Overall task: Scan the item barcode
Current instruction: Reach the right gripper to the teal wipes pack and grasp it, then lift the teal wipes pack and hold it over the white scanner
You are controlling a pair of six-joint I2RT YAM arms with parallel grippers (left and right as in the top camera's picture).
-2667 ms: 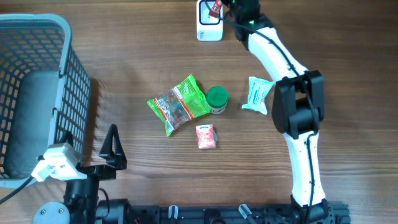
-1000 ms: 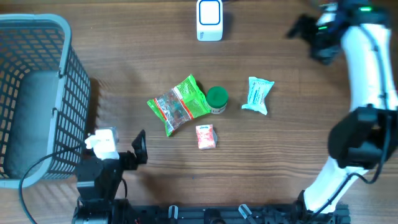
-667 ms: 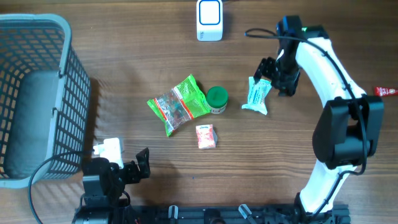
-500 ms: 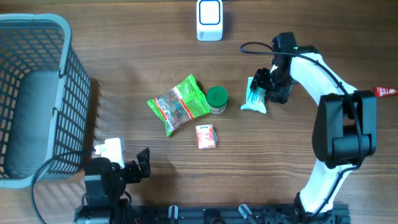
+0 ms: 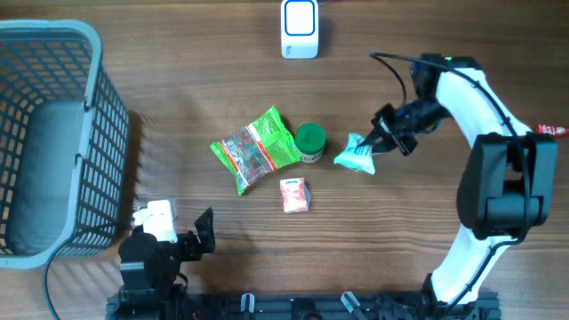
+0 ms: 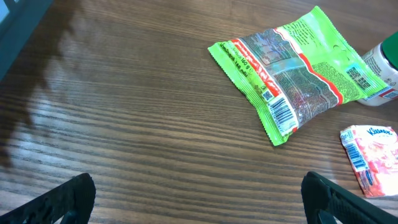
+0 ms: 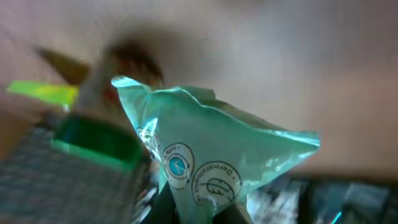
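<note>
A teal tissue packet [image 5: 356,154] hangs tilted just right of the green-lidded jar [image 5: 310,140], with my right gripper [image 5: 377,139] shut on its right end. In the right wrist view the packet [image 7: 211,140] fills the middle, pinched between the dark fingers at the bottom edge, where my right gripper [image 7: 200,214] sits; the picture is blurred. The white scanner [image 5: 300,28] stands at the table's far edge. My left gripper [image 5: 203,233] rests low at the front left, open with nothing in it; in its wrist view the left gripper [image 6: 199,205] shows two widely spread fingertips [image 6: 69,198].
A green snack bag [image 5: 256,149] with a barcode [image 6: 281,114] lies mid-table, and a pink tissue pack [image 5: 294,195] lies in front of it. A grey-blue basket [image 5: 93,133] stands at the left. A small red item [image 5: 551,131] lies at the right edge.
My right arm swung in from the far right, came down on the teal packet, shut on it and tipped it up, shifting it slightly left. The left arm has come down.
</note>
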